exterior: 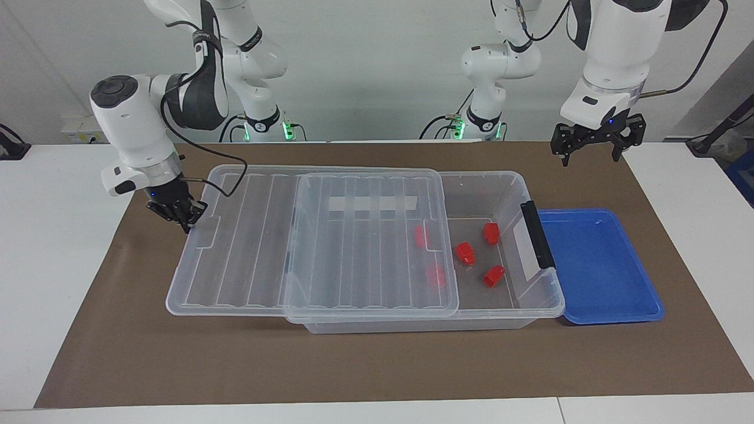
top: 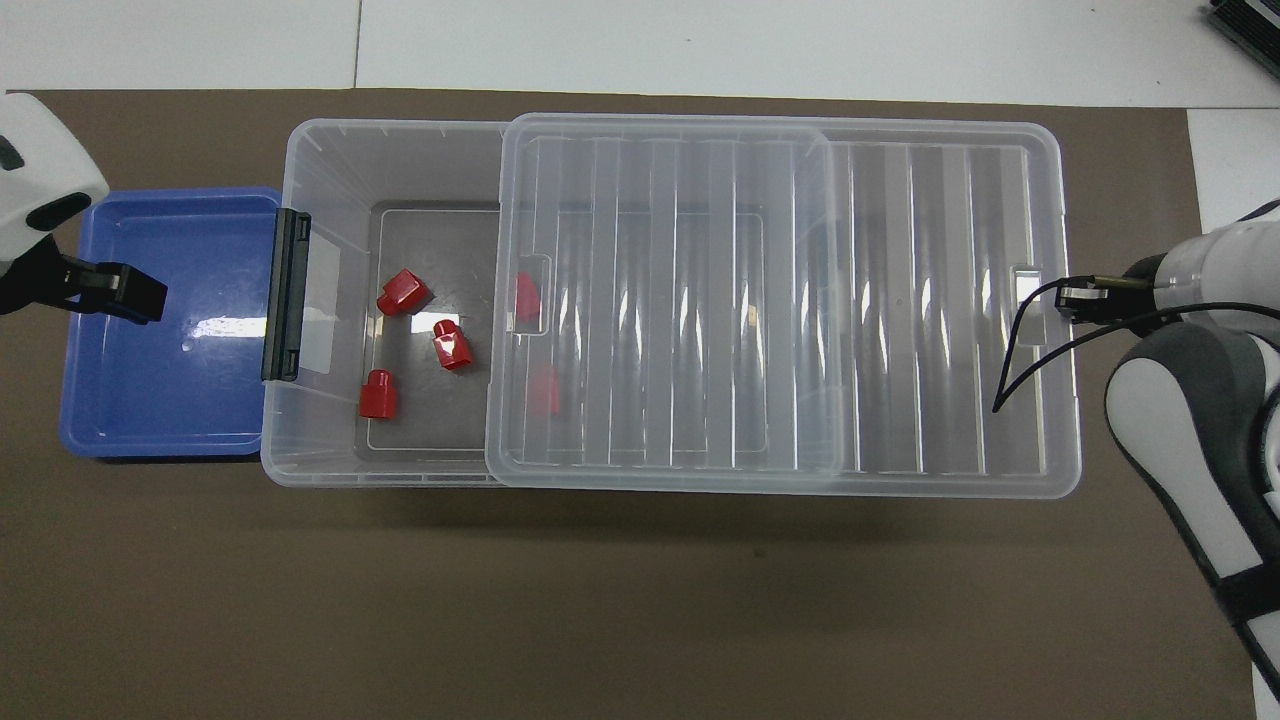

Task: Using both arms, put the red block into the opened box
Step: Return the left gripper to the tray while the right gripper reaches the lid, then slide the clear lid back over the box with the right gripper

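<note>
Red blocks (exterior: 465, 252) already lie in the box (exterior: 500, 194), so closing looks next: the clenched right gripper (exterior: 187, 224) at the lid (exterior: 306, 235) edge must push, while the released left gripper (exterior: 591, 147) waits, raised beside the box.

A shallow blue tray (exterior: 601, 268) is seen on a brown mat (exterior: 377, 365) toward the left arm's end of the white counter (exterior: 53, 235); nothing is held in it.

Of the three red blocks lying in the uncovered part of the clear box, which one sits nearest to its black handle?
The red block nearest the robots; it stands closest to the black handle, while the other two lie farther from the robots, the middle one closest to the lid.
</note>
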You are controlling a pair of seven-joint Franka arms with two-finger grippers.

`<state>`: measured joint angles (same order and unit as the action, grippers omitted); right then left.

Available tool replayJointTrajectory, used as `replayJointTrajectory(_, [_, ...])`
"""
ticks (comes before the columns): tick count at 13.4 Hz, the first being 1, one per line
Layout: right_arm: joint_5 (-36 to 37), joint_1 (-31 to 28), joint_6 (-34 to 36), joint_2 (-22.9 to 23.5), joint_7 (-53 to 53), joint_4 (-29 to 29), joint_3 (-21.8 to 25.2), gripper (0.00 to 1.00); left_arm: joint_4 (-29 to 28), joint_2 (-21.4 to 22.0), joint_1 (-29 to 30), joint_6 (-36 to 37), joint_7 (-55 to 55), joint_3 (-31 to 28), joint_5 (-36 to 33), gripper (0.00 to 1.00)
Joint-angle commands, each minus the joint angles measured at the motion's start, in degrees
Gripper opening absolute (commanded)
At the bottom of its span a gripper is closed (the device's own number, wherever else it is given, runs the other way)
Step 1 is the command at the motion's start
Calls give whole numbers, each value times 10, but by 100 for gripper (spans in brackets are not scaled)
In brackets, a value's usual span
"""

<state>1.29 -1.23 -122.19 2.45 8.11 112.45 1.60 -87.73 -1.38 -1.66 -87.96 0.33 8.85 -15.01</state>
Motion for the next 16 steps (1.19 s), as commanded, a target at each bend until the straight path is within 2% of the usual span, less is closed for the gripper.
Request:
replayJointTrajectory(1, [-9, 21, 2, -16, -13, 17, -4, 0, -8, 4, 36, -8, 2, -7, 68, 100])
replayJointTrajectory(11, [-11, 119, 12, -18, 9, 19, -5, 0, -15, 6, 32, -19, 5, 3, 80, 100])
replayJointTrajectory(14, [-84, 134, 23, -21, 15, 18, -5, 0, -11, 6, 31, -19, 6, 4, 80, 100])
replayJointTrajectory(16, [-89, 152, 19, -21, 16, 18, -5, 0, -10, 7, 24, -17, 3, 5, 80, 100])
